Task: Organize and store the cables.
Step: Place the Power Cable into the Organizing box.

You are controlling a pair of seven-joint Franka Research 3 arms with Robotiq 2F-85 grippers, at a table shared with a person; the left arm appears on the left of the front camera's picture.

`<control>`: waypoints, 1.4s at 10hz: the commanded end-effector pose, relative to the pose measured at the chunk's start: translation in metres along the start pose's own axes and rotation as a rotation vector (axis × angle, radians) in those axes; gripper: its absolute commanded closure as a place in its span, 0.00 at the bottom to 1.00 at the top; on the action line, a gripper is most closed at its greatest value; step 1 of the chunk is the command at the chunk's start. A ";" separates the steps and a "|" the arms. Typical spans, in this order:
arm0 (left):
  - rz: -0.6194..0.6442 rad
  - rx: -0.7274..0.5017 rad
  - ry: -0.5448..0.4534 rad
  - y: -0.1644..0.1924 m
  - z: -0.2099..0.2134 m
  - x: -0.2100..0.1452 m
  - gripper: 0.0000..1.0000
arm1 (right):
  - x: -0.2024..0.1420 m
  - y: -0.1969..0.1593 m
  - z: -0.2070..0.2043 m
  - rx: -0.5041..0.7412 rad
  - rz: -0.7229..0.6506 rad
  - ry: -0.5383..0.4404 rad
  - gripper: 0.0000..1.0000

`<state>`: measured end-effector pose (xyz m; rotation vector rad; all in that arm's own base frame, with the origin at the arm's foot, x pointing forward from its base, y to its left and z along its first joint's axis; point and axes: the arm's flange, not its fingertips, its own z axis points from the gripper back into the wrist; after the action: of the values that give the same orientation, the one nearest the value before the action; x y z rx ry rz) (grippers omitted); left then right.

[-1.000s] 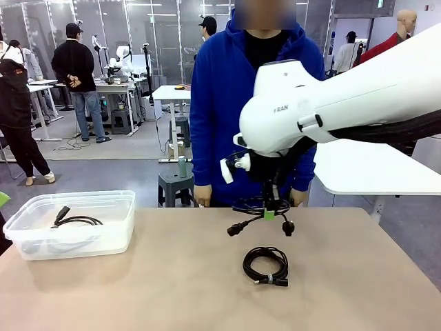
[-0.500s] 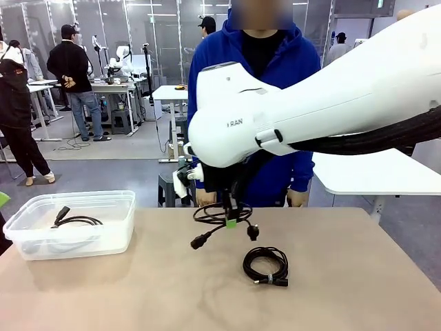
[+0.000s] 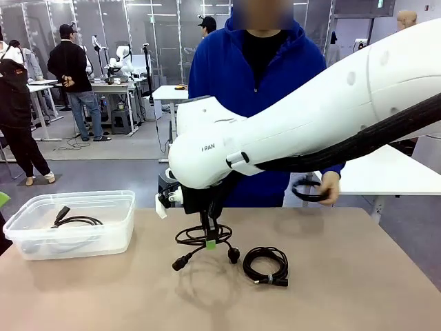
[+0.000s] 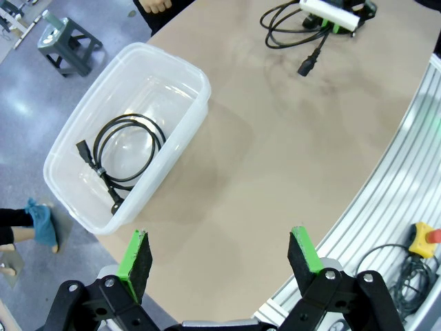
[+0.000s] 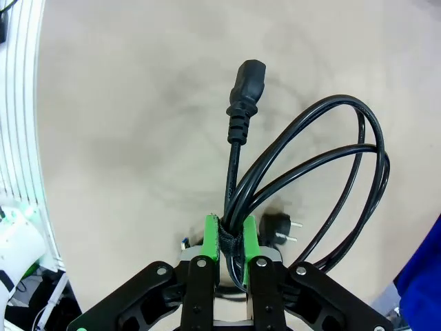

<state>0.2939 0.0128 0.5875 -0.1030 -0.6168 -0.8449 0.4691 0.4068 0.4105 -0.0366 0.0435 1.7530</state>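
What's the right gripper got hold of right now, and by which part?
The right gripper is shut on a coiled power cable. Its fingers pinch the coil where the strands bunch together, and the loops hang clear of the table.

The big white right arm [image 3: 289,131] passes above the coil [image 3: 303,198] in the person's hand [image 3: 331,186]. Down at the right claw [image 5: 231,227], the held cable [image 5: 248,79] disappears between the pads, its lower loop lost behind the fingers.

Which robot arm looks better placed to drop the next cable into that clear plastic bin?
The right. The right claw is shut on a coiled power cable, held up over the table. The left claw is open and empty, though it hangs nearer the bin.
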 end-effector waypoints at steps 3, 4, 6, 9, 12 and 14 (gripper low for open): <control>-0.001 -0.004 0.002 0.000 -0.001 0.000 0.00 | 0.017 -0.009 -0.029 0.025 -0.069 -0.032 0.92; -0.001 -0.004 0.002 0.000 -0.001 0.000 0.00 | 0.017 -0.011 -0.037 0.047 -0.086 -0.031 0.92; -0.001 -0.004 0.002 0.000 -0.001 0.000 0.00 | 0.013 -0.013 -0.045 0.071 -0.099 -0.038 0.92; -0.001 -0.004 0.002 0.000 -0.001 0.000 0.00 | 0.012 -0.010 -0.055 0.092 -0.092 -0.041 0.40; -0.001 -0.004 0.002 0.000 -0.001 0.000 0.00 | 0.009 -0.008 -0.051 0.074 -0.104 -0.047 0.00; -0.001 -0.004 0.002 0.000 -0.001 0.000 0.00 | 0.008 -0.009 -0.050 0.075 -0.109 -0.051 0.00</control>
<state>0.2939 0.0128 0.5875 -0.1030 -0.6167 -0.8449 0.4798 0.4148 0.3559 0.0421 0.0882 1.6728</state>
